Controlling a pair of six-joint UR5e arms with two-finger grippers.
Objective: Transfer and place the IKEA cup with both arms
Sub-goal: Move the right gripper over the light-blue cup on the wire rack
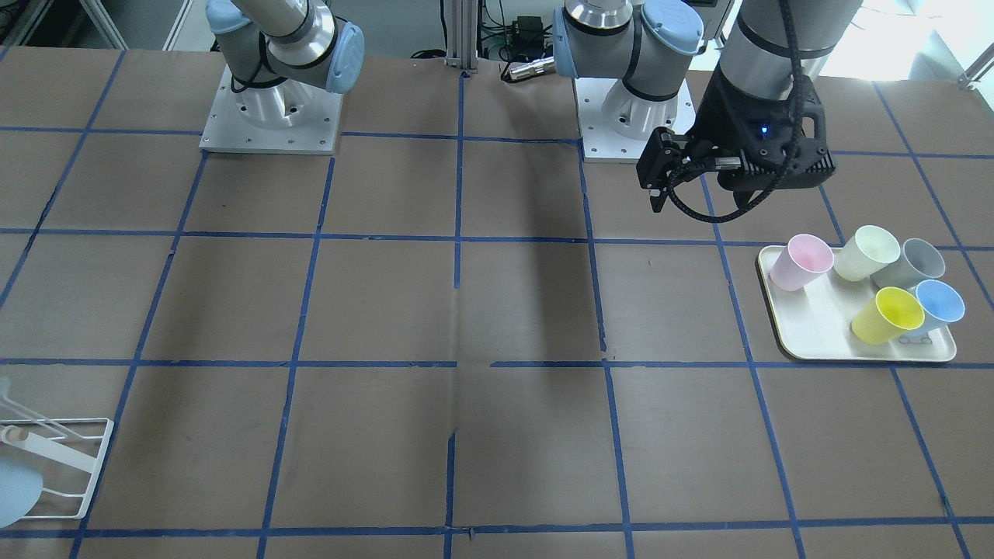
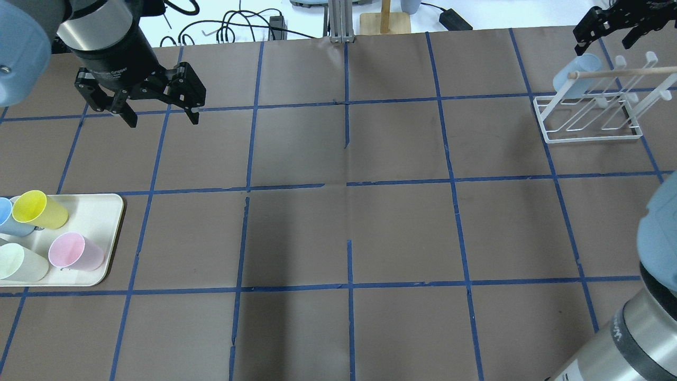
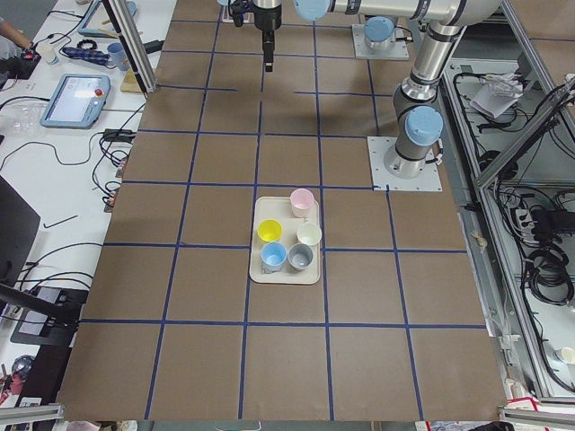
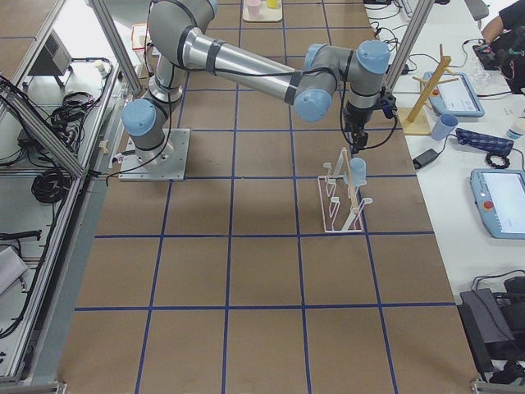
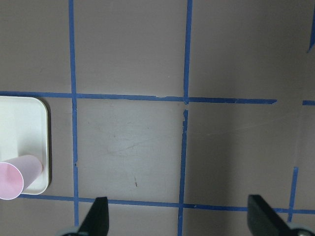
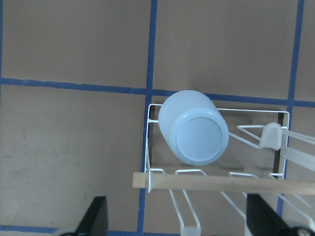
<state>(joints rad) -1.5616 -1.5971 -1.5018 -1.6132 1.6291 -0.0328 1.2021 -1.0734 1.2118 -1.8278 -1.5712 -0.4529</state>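
Observation:
The pale sky-blue IKEA cup sits upside down and tilted on a peg at the end of the white wire rack; its base faces the right wrist camera. My right gripper hovers above it, open and empty, its fingertips wide apart at the bottom of the right wrist view. My left gripper is open and empty over bare table at the far left, away from the tray. In the left wrist view its jaws stand wide apart.
The cream tray holds pink, pale green, grey, yellow and brighter blue cups standing upright. A wooden dowel crosses the rack. Blue tape lines grid the brown table.

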